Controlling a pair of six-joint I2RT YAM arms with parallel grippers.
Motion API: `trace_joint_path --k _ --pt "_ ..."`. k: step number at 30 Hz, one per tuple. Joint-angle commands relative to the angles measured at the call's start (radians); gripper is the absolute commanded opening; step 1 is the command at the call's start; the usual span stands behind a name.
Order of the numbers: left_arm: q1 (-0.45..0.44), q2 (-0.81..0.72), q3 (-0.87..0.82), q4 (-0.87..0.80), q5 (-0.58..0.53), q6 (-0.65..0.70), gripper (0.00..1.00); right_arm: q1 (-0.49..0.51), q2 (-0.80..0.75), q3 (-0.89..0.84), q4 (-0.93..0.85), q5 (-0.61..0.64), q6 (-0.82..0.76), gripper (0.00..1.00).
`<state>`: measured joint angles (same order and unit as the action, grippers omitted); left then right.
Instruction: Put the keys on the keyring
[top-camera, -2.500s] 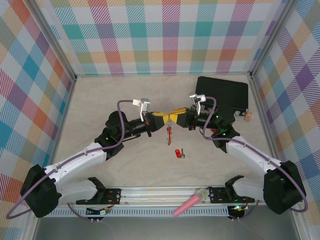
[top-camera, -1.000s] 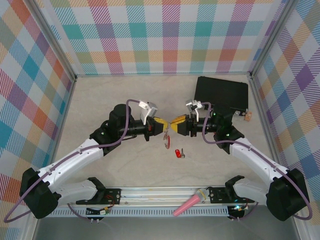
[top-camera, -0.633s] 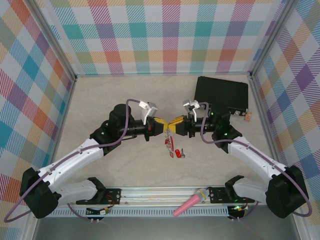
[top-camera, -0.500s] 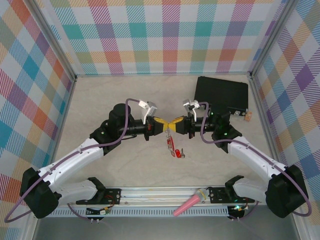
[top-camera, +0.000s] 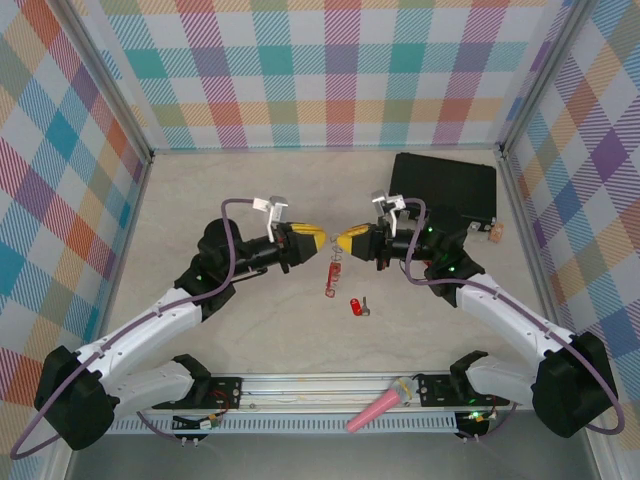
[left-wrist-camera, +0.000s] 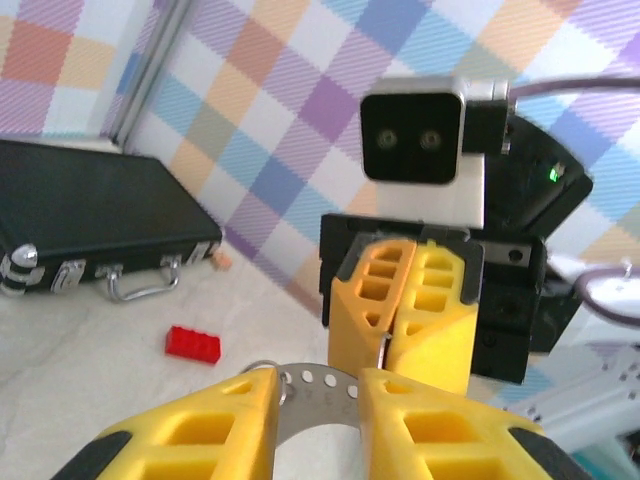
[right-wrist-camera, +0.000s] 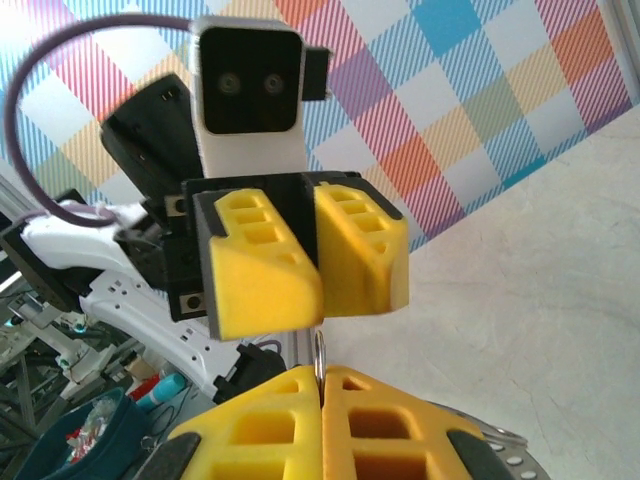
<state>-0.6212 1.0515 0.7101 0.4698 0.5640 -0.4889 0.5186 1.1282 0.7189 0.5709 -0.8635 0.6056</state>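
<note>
- Standing parted and empty: left gripper (top-camera: 318, 240), fingers facing the right gripper across a small gap. Hazard: closing again off-line may knock the hanging ring sideways. Count: one.
- Keyring (top-camera: 334, 268): dangles over the table (top-camera: 200, 200) between the two grippers, just below the right fingertips, with a red piece at its lower end. Hazard: hanging free, it probably swings or turns its opening away from an incoming key. Count: one ring; keys on it too small to count.
- Right gripper (top-camera: 344, 243): clenched on the keyring's thin wire, which its own wrist view shows pinched at the fingertips. Hazard: one narrow pinch carries everything, so a twist may let the ring slip and drop. Count: one.
- Key (top-camera: 358, 306): lies loose on the table, near the ring's lower end but apart from it. Hazard: tiny and flat, it may skid away under the fingers. Count: one loose.
- Case (top-camera: 445, 188), black: one. Brick (left-wrist-camera: 193, 343), red, near the case: one.
</note>
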Motion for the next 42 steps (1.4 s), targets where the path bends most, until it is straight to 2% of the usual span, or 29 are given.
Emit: trace_joint_path --k 1,11,32,42 --pt "0.009 -0.005 -0.023 0.215 0.020 -0.123 0.27 0.006 -0.018 -0.008 0.131 0.024 0.074 0.00" --pt "0.006 0.024 -0.024 0.286 0.077 -0.144 0.28 0.006 -0.001 -0.007 0.184 0.039 0.126 0.00" --pt "-0.038 0.077 0.039 0.212 0.119 -0.091 0.28 0.007 0.029 0.005 0.208 -0.016 0.143 0.00" --pt "-0.045 0.097 0.058 0.210 0.139 -0.085 0.22 0.006 0.044 0.010 0.228 -0.037 0.157 0.00"
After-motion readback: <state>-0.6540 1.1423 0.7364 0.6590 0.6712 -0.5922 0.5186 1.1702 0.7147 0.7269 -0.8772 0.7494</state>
